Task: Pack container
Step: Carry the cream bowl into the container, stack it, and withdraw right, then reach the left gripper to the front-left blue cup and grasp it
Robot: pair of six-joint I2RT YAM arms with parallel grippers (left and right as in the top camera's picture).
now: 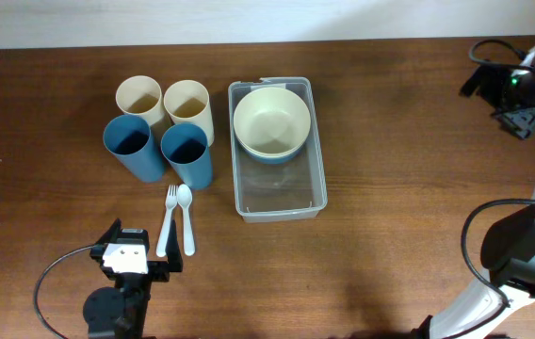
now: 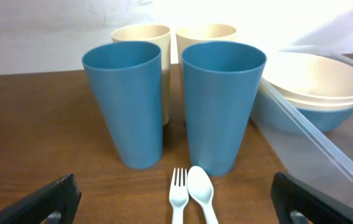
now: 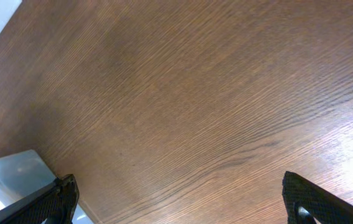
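Note:
The clear plastic container lies in the middle of the table. A cream bowl nested in a blue bowl sits in its far half. The near half holds nothing. The left wrist view shows its rim and the bowls at the right. My left gripper is open and empty near the front edge, in front of a white fork and spoon. They lie between its fingers in the left wrist view. My right gripper is open and empty at the far right, over bare table.
Two cream cups and two blue cups stand upright, left of the container. In the left wrist view the blue cups stand just beyond the fork and spoon. A container corner shows in the right wrist view.

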